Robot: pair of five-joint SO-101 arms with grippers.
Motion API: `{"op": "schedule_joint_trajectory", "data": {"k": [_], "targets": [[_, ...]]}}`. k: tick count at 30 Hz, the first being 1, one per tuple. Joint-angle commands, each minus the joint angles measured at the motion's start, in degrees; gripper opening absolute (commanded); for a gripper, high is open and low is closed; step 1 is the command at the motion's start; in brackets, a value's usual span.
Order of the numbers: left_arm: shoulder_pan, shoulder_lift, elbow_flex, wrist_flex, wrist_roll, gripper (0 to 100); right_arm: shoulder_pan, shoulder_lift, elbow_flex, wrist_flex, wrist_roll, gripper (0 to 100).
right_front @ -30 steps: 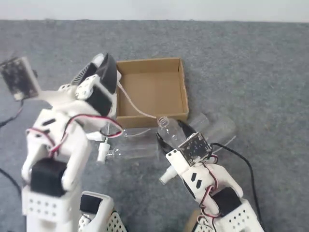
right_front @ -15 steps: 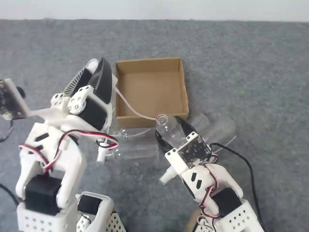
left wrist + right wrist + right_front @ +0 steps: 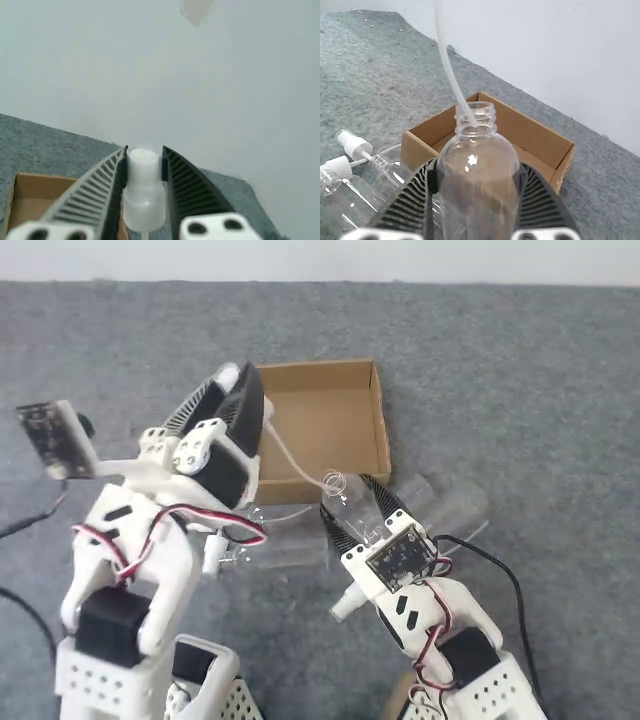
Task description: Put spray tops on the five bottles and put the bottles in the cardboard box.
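My left gripper point(image 3: 240, 380) point(image 3: 145, 152) is shut on a white spray top point(image 3: 144, 192) point(image 3: 228, 372), held above the box's left wall. Its thin dip tube point(image 3: 290, 462) point(image 3: 451, 75) slants down into the mouth of a clear bottle point(image 3: 343, 502) point(image 3: 475, 170). My right gripper point(image 3: 352, 502) point(image 3: 476, 175) is shut on that bottle and holds it upright just in front of the cardboard box point(image 3: 383, 430) point(image 3: 427, 137). The box is open with nothing inside.
Clear bottles lie on the grey carpet in front of the box: two on the left point(image 3: 285, 545) point(image 3: 340, 200), others on the right point(image 3: 450, 502). Loose white spray tops point(image 3: 212, 552) point(image 3: 351, 143) lie next to the left bottles.
The left arm has swung right, carrying the spray top over the box's left wall, with the tube still at the bottle's mouth. The right gripper and bottle have hardly moved.
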Motion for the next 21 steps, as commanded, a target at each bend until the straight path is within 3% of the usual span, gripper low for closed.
{"op": "schedule_joint_trajectory", "data": {"k": [1,21], "targets": [[0.4,-1.0,-0.7,-1.9,-1.0,1,-0.8,-1.1,1.1,-1.8,1.1,3.4],[-1.1,-1.0,1.6,-2.1,-1.1,1,-2.3,-1.1,1.2,-1.7,1.2,3.4]]}}
